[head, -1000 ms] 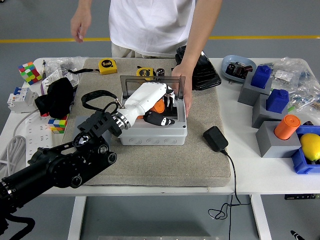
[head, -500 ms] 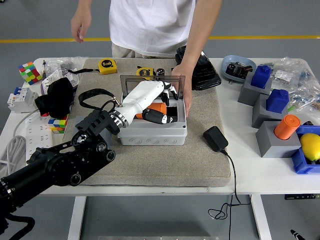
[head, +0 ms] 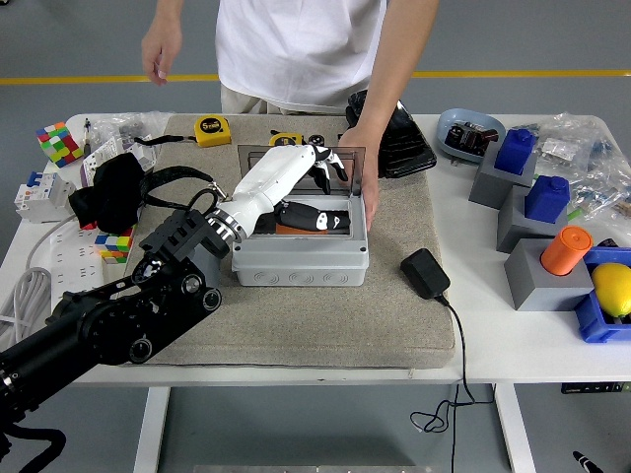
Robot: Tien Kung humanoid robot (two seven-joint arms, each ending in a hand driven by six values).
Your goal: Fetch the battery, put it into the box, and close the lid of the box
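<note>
I am judging the battery step to be over and the lid step to be starting. The battery point(head: 299, 223), an orange piece only partly visible, is lying inside the grey junction box point(head: 301, 258), half hidden under one of my dark fingers. My left hand point(head: 296, 177) is hovering over the open box with its white back turned up. It is grasping nothing: the upper fingers point(head: 330, 168) are loose and pointing toward five o'clock, near the smoky transparent lid point(head: 353, 158), which is standing upright along the box's twelve o'clock edge.

My black forearm is entering from eight o'clock and slanting up toward the box, wrist bent so the palm faces down into it.

A person's hand point(head: 363, 150) is resting at the box's two o'clock corner, touching the lid's edge and seemingly steadying it.

As I see it, the next move calls for getting my fingertips behind the lid's top edge and sweeping it down toward six o'clock, keeping clear of that hand.

My right arm is not showing.
</note>
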